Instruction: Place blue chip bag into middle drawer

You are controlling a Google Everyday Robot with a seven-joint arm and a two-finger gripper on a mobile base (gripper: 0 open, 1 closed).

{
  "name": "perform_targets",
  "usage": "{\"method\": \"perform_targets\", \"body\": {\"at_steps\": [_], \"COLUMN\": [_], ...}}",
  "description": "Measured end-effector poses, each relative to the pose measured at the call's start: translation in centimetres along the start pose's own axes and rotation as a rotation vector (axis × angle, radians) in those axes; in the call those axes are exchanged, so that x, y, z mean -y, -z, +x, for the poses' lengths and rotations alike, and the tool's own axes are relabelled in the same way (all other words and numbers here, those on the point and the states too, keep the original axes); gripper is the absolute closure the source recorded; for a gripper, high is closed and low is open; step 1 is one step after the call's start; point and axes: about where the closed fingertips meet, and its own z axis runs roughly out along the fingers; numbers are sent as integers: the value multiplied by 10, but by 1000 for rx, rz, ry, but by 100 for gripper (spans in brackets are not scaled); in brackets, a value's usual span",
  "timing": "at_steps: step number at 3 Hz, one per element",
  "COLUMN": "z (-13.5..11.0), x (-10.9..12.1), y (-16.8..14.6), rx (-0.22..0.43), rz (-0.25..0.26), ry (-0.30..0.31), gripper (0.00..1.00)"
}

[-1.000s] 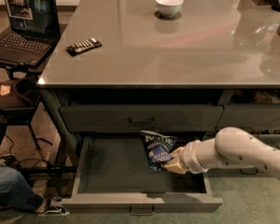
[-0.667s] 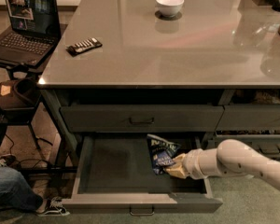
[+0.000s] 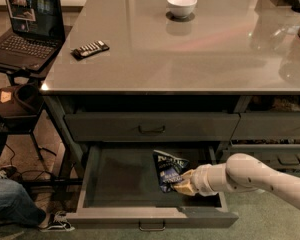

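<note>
The middle drawer [image 3: 150, 217] is pulled open below the counter, its dark inside showing. The blue chip bag [image 3: 168, 169] stands tilted inside the drawer, right of its middle, with white lettering on top. My gripper [image 3: 182, 183] reaches in from the right on a white arm and is at the bag's lower right corner, touching it. The tan fingertips lie against the bag.
A closed drawer [image 3: 151, 126] sits above the open one, and narrower drawers [image 3: 277, 156] are at the right. On the grey countertop [image 3: 190, 54] lie a black wrapped snack bar and a white bowl [image 3: 182, 5]. A laptop [image 3: 25, 31] and a person's leg [image 3: 12, 206] are at the left.
My arm has drawn down, and the bag has sunk lower into the drawer with it.
</note>
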Motion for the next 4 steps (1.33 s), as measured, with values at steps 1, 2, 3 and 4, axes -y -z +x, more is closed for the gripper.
{"method": "perform_targets", "body": {"at_steps": [1,2,3,4], "z": [27,54,57,57], "x": [11,21,19,19], "y": [-37,-73,-77,-77], "rx": [-39,-51,-51,-51], "rz": [-16,-23,-30,-30], "ry": [-14,-38,-44,-44], "gripper": [100,100,81,58]}}
